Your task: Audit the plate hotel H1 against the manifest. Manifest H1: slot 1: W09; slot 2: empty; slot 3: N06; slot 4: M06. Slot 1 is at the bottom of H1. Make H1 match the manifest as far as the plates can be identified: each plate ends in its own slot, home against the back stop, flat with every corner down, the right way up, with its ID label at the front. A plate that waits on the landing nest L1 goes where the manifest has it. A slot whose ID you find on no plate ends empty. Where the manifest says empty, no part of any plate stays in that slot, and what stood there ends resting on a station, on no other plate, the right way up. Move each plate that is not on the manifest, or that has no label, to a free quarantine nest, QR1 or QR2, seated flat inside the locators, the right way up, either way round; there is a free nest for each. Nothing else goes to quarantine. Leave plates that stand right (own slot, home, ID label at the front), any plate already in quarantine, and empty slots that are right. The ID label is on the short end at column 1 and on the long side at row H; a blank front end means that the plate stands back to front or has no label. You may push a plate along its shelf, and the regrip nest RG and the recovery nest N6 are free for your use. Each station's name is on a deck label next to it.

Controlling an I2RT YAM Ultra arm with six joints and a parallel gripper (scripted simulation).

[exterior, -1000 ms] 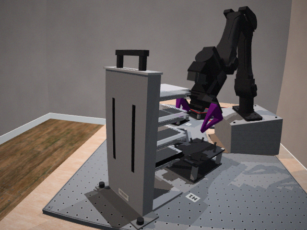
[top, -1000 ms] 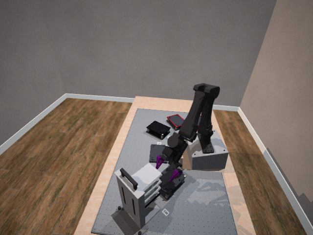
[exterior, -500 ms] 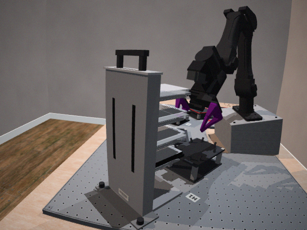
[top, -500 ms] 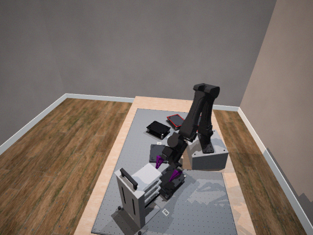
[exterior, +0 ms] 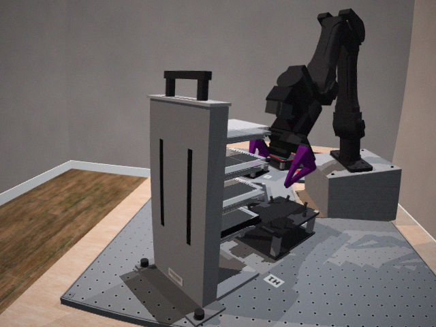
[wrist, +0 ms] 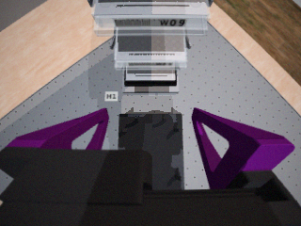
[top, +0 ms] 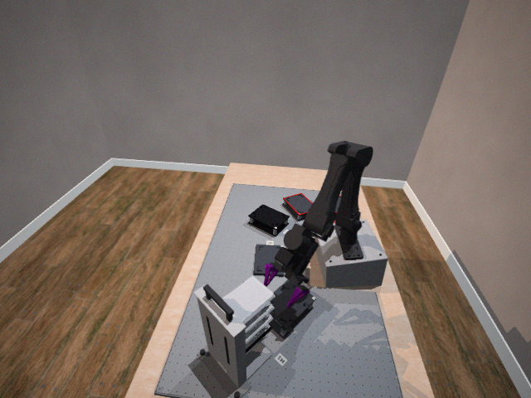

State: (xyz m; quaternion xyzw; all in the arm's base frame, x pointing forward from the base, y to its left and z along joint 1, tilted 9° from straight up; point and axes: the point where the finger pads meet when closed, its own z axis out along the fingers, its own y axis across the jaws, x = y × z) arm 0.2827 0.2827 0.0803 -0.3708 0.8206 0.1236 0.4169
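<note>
Two purple fingers of the gripper [wrist: 150,137] stand spread wide with nothing between them, low in the wrist view to either side of a dark landing nest [wrist: 150,141] at frame centre. In the exterior view the gripper [exterior: 281,160] hangs right of centre, above that nest [exterior: 281,214] and just in front of the plate hotel H1 [exterior: 186,169], a tall grey unit with a black handle [exterior: 187,82]. At the top of the wrist view, a plate [wrist: 150,21] in an upper shelf shows the label W09 at its front; plates on lower shelves [wrist: 150,54] show fronts too blurred to read. A white deck label H1 [wrist: 111,96] lies left of the nest. In the top view, a red-rimmed nest [top: 299,203] and a black nest [top: 269,217] sit beyond the arm [top: 343,188], on the grey deck [top: 343,360].
</note>
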